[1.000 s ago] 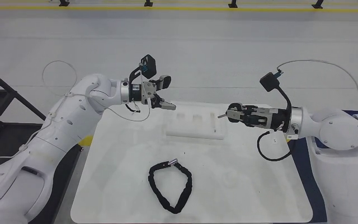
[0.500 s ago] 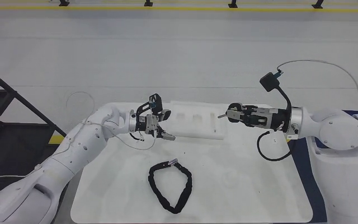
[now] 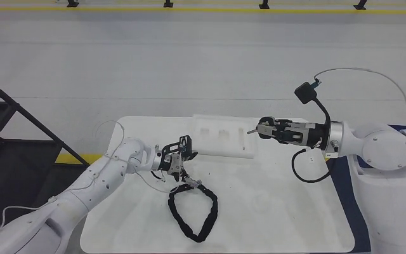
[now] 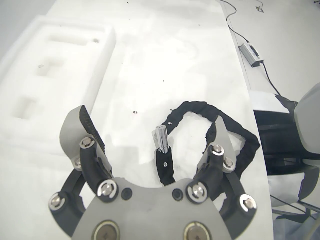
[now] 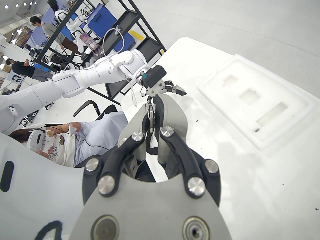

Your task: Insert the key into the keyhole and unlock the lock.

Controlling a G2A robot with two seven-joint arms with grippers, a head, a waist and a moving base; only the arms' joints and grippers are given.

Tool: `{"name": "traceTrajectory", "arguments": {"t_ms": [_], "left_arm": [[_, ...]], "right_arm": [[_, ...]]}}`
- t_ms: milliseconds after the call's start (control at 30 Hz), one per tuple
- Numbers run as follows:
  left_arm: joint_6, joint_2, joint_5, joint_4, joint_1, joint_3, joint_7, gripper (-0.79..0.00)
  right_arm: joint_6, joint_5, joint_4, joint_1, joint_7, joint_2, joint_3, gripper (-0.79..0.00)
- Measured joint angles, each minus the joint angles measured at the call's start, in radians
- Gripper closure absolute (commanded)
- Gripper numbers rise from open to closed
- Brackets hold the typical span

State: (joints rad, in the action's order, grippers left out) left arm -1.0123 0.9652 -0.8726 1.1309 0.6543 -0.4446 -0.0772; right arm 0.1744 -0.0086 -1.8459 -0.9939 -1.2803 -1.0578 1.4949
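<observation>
Broadly, the white table (image 3: 285, 216) is taken first: a white foam tray (image 3: 222, 141) is set toward its far edge, and the lock (image 3: 193, 214), a black sleeved chain closed in a loop, is laid nearer, apart from the tray. The left gripper (image 4: 151, 116) is held low over the loop's end nearest the tray, fingers spread wide and nothing gripped; the lock's bright metal cylinder (image 4: 161, 138) is framed between them. The right gripper (image 3: 260, 129) is held raised by the tray's right end, well apart from the lock, its fingers pinched narrow on the key (image 3: 252, 132).

The step in hand is judged to be the securing of the cylinder end; insertion is not yet begun. The next move is thought to call for the wide fingers to be closed on the cylinder or the sleeve just behind it, and for that end to be raised and turned until its face is presented to the key.

The whole loop and the gap between the arms are given by the top view. The cylinder's place between the fingers is shown closely by the left wrist view, though the keyhole cannot be made out. The key clamped between the pads is shown by the right wrist view.
</observation>
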Motion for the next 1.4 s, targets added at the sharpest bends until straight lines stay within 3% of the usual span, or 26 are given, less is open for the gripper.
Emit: {"name": "traceTrajectory", "arguments": {"t_ms": [233,733,867,967,1200,1400], "left_arm": [[0.000,-0.011,0.089,-0.020,-0.055,0.147,-0.007,-0.785],[0.000,-0.011,0.091,-0.021,-0.055,0.149,-0.007,-0.785],[0.040,-0.010,0.076,-0.019,-0.027,0.134,0.015,-0.785],[0.048,-0.011,0.033,-0.035,-0.003,0.113,0.081,-0.785],[0.118,-0.021,-0.240,-0.051,0.074,0.079,0.373,-0.785],[0.174,-0.011,-0.407,-0.095,0.110,0.082,0.544,-0.785]], "right_arm": [[0.000,0.000,0.000,0.000,0.000,0.000,0.000,0.000],[0.000,0.000,0.000,0.000,0.000,0.000,0.000,0.000],[0.000,0.000,0.000,0.000,0.000,0.000,0.000,0.000],[0.000,0.000,0.000,0.000,0.000,0.000,0.000,0.000],[0.000,0.000,0.000,0.000,0.000,0.000,0.000,0.000],[0.000,0.000,0.000,0.000,0.000,0.000,0.000,0.000]]}}
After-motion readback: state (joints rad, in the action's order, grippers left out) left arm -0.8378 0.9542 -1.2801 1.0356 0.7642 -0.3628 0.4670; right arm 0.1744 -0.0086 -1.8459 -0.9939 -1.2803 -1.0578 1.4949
